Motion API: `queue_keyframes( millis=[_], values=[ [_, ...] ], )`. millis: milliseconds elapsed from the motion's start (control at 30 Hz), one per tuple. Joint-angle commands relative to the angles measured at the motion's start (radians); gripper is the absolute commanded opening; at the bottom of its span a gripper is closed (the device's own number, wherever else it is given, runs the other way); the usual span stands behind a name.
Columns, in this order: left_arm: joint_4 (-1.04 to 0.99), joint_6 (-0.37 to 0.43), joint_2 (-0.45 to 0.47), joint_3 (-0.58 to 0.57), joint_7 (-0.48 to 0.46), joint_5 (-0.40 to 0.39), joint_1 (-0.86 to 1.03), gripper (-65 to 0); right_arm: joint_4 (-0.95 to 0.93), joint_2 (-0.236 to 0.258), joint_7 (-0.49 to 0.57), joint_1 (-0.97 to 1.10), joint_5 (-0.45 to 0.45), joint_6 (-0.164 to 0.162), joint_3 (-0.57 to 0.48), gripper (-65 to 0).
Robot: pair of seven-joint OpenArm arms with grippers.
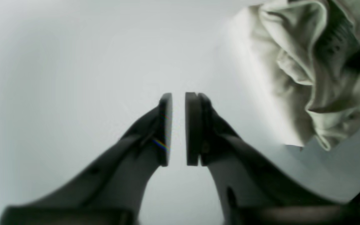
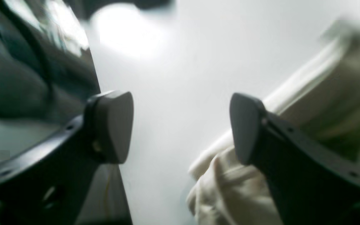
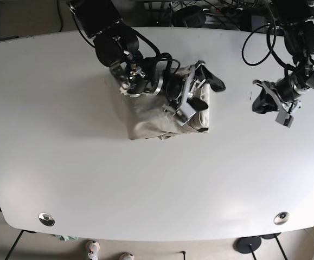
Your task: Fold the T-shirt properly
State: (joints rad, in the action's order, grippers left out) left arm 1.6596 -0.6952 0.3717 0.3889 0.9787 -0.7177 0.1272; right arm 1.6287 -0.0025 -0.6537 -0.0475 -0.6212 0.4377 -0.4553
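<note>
Lying bunched on the white table [image 3: 64,162], a little behind its centre, the pale cream T-shirt [image 3: 146,120] forms a rough, rumpled rectangle with loose folds along its right side. In the base view its front edge runs fairly straight while the upper part is hidden under the arm above it.

The right gripper [image 3: 200,89] hangs over the shirt's right portion, reaching in from the table's far left corner. Its wrist camera shows the two dark fingers spread wide apart, with nothing between them but bare table; blurred cream cloth sits behind and below the right-hand finger [image 2: 248,128], and whether that finger touches the fabric cannot be told.

The left gripper [image 3: 266,101] sits well apart from the shirt, over bare table toward the right edge. From its wrist view [image 1: 178,128] the flat pads stand nearly together, a thin slit of light between them and nothing held. The crumpled shirt [image 1: 308,72] appears at the upper right of that view, with a black gripper finger over it.

Cables trail off the back edge of the table behind both arms.
</note>
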Motion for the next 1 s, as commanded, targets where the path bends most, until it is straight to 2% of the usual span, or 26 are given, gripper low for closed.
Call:
queue_keyframes(
  millis=[33, 100, 167, 233, 267, 333, 400, 433, 467, 500, 600, 800, 900, 1000],
  values=[
    [0.046, -0.003, -0.018, -0.055, -0.033, -0.03, -0.039, -51.4, 0.06, 0.023, 0.007, -0.015, -0.062, 0.003, 0.102, -18.4],
    [0.038, -0.003, -0.087, -0.132, -0.033, -0.026, -0.085, -49.4, 0.071, 0.071, -0.013, -0.021, -0.157, 0.003, 0.235, -18.4],
    [0.038, -0.003, -0.148, -0.192, -0.034, 0.023, -0.125, -49.3, 0.066, 0.112, -0.013, -0.035, -0.205, -0.003, 0.309, -18.4],
    [0.037, 0.039, -0.216, -0.259, -0.034, 0.083, -0.151, -49.3, 0.038, 0.149, -0.013, -0.036, -0.222, -0.003, 0.35, -18.4],
    [0.037, 0.055, -0.251, -0.301, -0.036, 0.137, -0.165, -49.3, 0.006, 0.163, -0.013, -0.039, -0.219, -0.004, 0.366, -18.4],
    [0.035, 0.058, -0.311, -0.361, -0.037, 0.231, -0.185, -49.3, -0.078, 0.164, -0.01, -0.053, -0.219, -0.004, 0.396, -18.9],
    [0.041, 0.055, -0.353, -0.38, -0.037, 0.29, -0.185, -49.3, -0.137, 0.166, -0.008, -0.064, -0.217, 0.0, 0.399, -26.3],
    [0.038, 0.041, -0.365, -0.384, -0.037, 0.31, -0.185, -49.6, -0.17, 0.166, -0.008, -0.068, -0.217, 0.002, 0.396, -36.1],
    [0.038, 0.022, -0.365, -0.384, -0.037, 0.315, -0.185, -49.7, -0.19, 0.16, -0.008, -0.085, -0.217, 0.002, 0.396, -45.2],
    [0.038, 0.002, -0.362, -0.384, -0.037, 0.313, -0.18, -49.9, -0.213, 0.158, -0.008, -0.096, -0.217, 0.0, 0.39, -48.8],
    [0.035, -0.003, -0.359, -0.384, -0.037, 0.32, -0.165, -49.9, -0.308, 0.151, 0.013, -0.14, -0.217, -0.003, 0.362, -49.0],
    [-0.025, -0.003, -0.261, -0.382, -0.039, 0.315, -0.123, -49.9, -0.514, 0.158, 0.105, -0.188, -0.216, 0.002, 0.359, -49.3],
    [-0.177, -0.003, -0.195, -0.385, -0.134, 0.313, -0.125, -49.9, -0.522, 0.189, 0.148, -0.188, -0.213, 0.002, 0.359, -49.1],
    [-0.272, -0.003, -0.15, -0.385, -0.212, 0.31, -0.126, -49.9, -0.522, 0.21, 0.153, -0.188, -0.138, 0.0, 0.369, -49.1]
  ],
)
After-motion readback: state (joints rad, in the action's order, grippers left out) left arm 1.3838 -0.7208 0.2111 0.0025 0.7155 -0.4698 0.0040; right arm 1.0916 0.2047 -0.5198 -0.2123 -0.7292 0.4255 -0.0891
